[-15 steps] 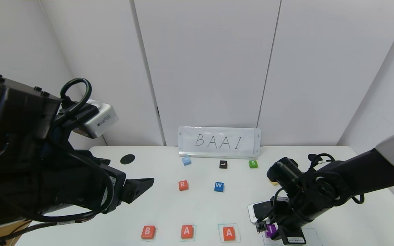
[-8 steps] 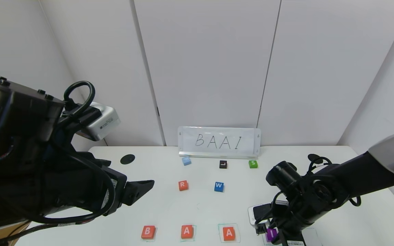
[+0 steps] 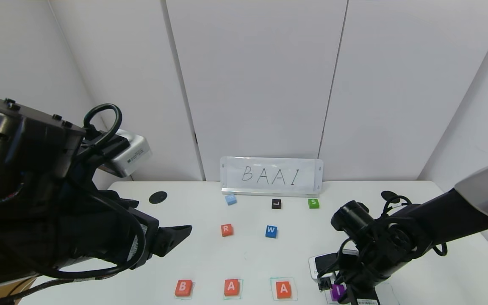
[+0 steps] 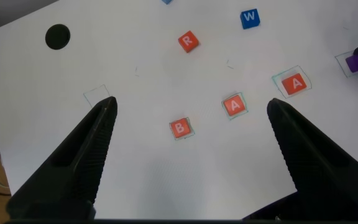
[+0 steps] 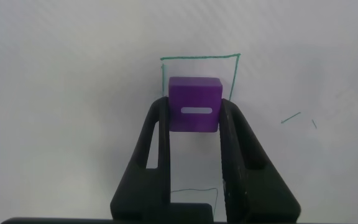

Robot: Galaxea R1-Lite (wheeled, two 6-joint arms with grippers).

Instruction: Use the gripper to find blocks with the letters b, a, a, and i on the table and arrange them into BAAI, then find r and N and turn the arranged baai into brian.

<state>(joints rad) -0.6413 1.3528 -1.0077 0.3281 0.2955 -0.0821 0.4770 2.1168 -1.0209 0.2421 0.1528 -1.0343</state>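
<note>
Right gripper (image 5: 194, 118) clamps the purple I block (image 5: 194, 103) over a green square on the table (image 3: 248, 258). Left gripper (image 4: 188, 112) hangs wide open above the B block (image 4: 179, 128).

"BAAI" on sign (image 3: 271, 176); lettered blocks (image 3: 231, 287)

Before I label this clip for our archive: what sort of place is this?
Probably a robot test cell in a lab: a white table with hand-drawn green squares, lettered blocks, a handwritten BAAI sign, plain white panels behind.
</note>
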